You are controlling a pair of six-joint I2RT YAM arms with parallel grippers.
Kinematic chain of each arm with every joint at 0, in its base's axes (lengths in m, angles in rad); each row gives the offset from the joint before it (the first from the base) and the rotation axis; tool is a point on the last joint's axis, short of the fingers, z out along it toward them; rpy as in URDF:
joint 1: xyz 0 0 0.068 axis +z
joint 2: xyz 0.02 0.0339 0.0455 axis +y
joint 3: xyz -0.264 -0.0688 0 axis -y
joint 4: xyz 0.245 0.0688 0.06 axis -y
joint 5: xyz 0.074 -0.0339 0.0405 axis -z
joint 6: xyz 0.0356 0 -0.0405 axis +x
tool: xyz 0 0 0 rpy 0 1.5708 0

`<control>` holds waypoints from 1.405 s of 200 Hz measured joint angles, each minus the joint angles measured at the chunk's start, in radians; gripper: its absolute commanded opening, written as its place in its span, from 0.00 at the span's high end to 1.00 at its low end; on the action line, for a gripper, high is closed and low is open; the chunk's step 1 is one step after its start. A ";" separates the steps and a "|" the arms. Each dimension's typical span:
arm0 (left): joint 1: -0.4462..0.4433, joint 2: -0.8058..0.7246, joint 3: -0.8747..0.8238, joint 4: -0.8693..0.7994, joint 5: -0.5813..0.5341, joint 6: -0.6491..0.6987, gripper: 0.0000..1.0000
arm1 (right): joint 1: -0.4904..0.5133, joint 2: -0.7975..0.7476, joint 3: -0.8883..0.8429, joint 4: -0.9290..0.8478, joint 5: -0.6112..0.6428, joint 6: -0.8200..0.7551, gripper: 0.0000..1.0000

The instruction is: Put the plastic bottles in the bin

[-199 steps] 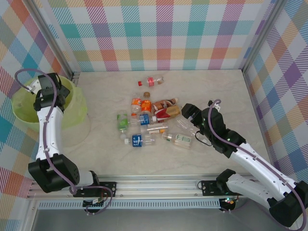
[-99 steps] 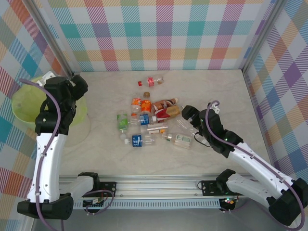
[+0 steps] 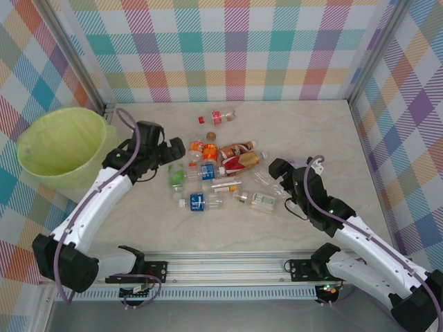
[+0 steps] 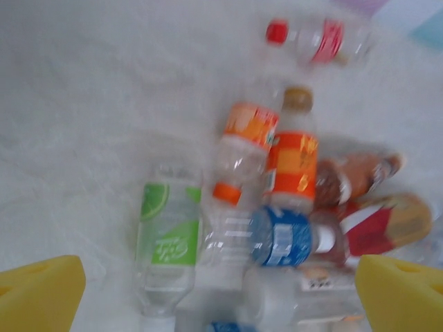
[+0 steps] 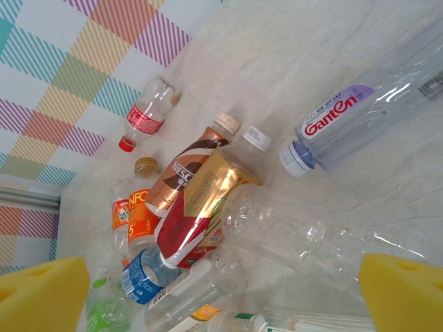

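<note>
Clear bottles lying jumbled on table — yellow fingertips apart

The overhead view is brightly and evenly lit from above by soft, diffuse light, and only faint, soft-edged shadows are cast on the pale marble-patterned table. The left wrist view is smeared by blur and washed out: the small clear plastic bottles with coloured labels are rendered without readable print, and the table is bleached almost white. The right wrist view is sharp at its middle, where label print can be read and small glints are caught on a crumpled clear label-free bottle. The yellow foam pads of the right pincer are softened at the lower corners.
</note>
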 measured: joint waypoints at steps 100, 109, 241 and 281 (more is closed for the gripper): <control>-0.004 0.015 -0.325 0.128 0.153 0.100 0.00 | 0.000 -0.010 -0.010 0.073 -0.091 -0.336 0.00; -0.004 0.028 -0.325 0.153 0.152 0.100 0.00 | 0.000 0.004 -0.010 0.081 -0.100 -0.363 0.00; -0.004 0.272 -0.414 0.480 0.035 0.195 0.09 | 0.000 0.154 0.064 0.121 -0.223 -0.508 0.00; -0.003 0.348 -0.354 0.481 0.035 0.212 0.22 | 0.000 0.156 0.065 0.121 -0.225 -0.508 0.00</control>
